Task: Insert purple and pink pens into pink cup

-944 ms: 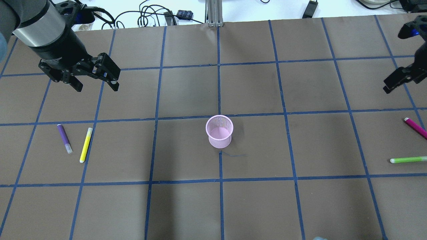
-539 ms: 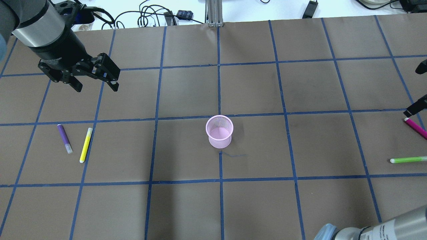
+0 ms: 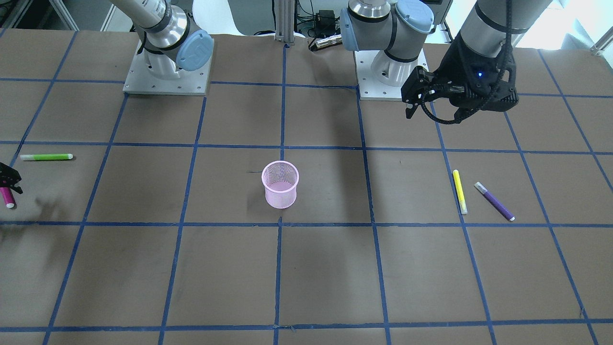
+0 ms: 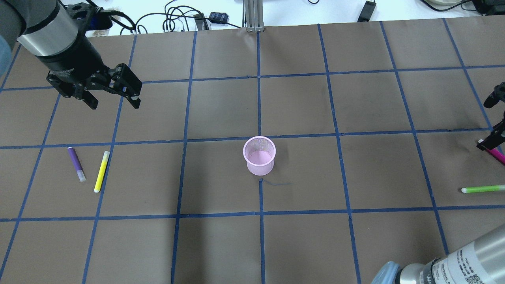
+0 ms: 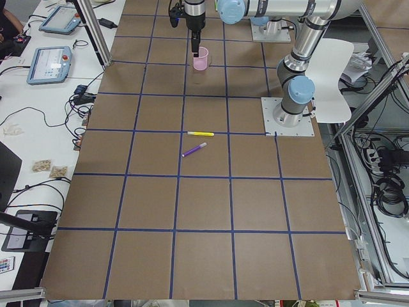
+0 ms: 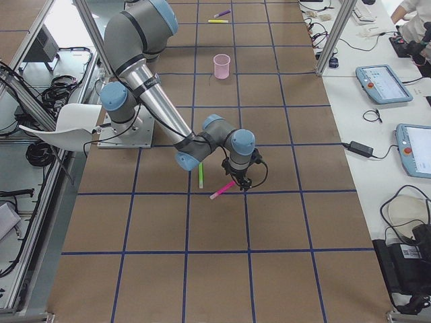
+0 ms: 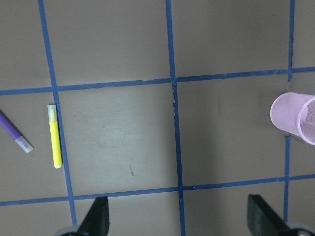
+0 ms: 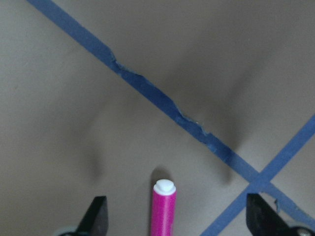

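One pink cup (image 4: 259, 155) stands upright near the middle of the brown, blue-taped surface (image 4: 221, 114), mouth upward. There is one of each task pen, and both lie flat on the surface, well apart from the cup. The single purple pen (image 4: 76, 163) is on the robot's left side. The single pink pen (image 8: 163, 209) is at the far right edge.

One yellow pen (image 4: 101, 171) lies just beside the purple one without touching it. One green pen (image 4: 482, 189) lies near the pink one, a little closer to the robot. That makes four pens in all.

The right jaws are low over the pink pen and spread wide. In the right wrist view its white-capped end lies between the two fingers (image 8: 98, 219), touching neither.

The left jaws hang raised above the surface on the robot's left. They too are spread apart and grasp nothing, well apart from the purple pen.
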Robot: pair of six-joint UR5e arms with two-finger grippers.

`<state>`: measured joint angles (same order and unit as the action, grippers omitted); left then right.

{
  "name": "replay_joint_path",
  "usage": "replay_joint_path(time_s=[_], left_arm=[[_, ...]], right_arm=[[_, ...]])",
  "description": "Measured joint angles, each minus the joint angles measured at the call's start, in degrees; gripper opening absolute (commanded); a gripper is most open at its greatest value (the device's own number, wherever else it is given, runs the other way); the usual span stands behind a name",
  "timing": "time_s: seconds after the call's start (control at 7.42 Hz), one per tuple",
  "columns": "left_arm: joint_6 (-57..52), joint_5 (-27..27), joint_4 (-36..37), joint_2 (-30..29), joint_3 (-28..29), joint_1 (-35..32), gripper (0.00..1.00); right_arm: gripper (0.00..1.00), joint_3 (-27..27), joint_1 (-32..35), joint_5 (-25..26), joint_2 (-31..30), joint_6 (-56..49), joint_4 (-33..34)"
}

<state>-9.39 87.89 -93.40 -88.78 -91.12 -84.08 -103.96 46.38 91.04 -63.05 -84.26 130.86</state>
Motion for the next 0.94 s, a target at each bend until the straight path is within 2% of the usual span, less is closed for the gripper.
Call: replay_joint_path(time_s=[0.13,0.4,0.54,0.67,0.81,0.94], left_arm=[[-0.18,-0.05,0.31,-0.4,-0.93,0.3,1.0],[-0.2,-0.12,1.68,-0.41,-2.4,0.46,1.0],[-0.2,-0.07,2.12,0.13,-2.72,0.42,1.0],[-0.19,-0.02,2.29,0.42,-2.85,0.37,1.0],[-0.21,-0.05,2.48,0.24,-2.88,0.36,1.0],[-0.27,-0.07,2.77,0.03,-2.9,0.49,1.0]], right_arm=[[0.76,0.05,-0.09,0.02,0.29,-0.9,-0.08],[0.53,-0.01,-0.14,0.03,0.51,-1.38,-0.26],[0.51,-0.04,-0.15,0.09,0.53,-1.34,-0.31],[0.43,-0.07,-0.15,0.14,0.64,-1.18,-0.33],[0.17,-0.09,-0.15,0.17,0.79,-0.98,-0.34],[0.0,-0.09,-0.15,0.25,0.85,-0.81,-0.33]])
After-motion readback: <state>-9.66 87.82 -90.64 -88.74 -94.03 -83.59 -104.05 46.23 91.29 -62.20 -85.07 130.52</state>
